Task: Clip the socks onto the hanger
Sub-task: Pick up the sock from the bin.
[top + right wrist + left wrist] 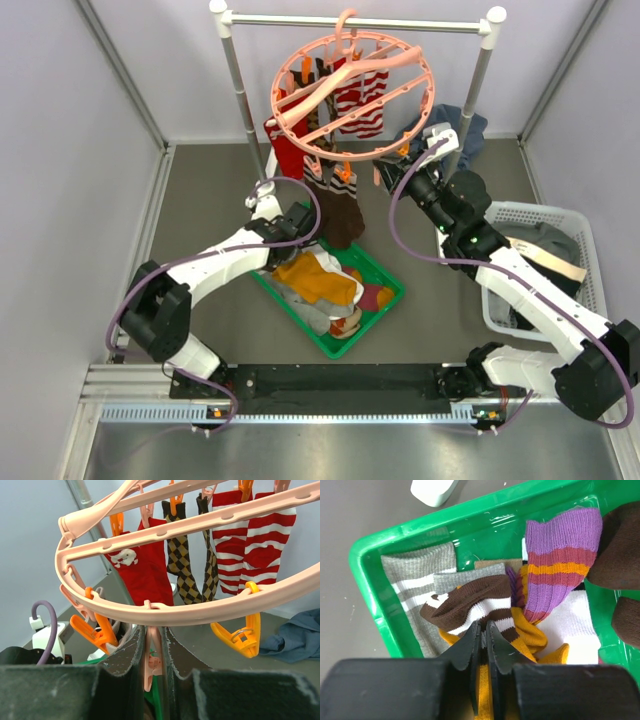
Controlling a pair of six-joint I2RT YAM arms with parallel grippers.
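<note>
Jaws nearly together on the left gripper [483, 627], nipping a fold of the mustard sock [532, 640] inside the green tray [370, 565]. Jaws shut on the right gripper [154, 632], closed on a pink clip [149, 667] at the rim of the hanger [200, 612], high above the tray's far end.

Tangled in the tray with the mustard one: a purple banded sock [560, 555] alongside, a grey sock [420, 575] and a white sock [575, 625] beneath. Already pegged above the tray: a red sock [145, 570] and a red-and-white striped pair [250, 545].

Probably light, limp, stretchy knit, with no stiffness to aim with. Likely to sag and drag neighbours out of the tray. Best taken near the cuff, by a doubled edge, leaving a short free margin above the fingers to feed into the clip. Worth lifting slowly clear of the tray.
</note>
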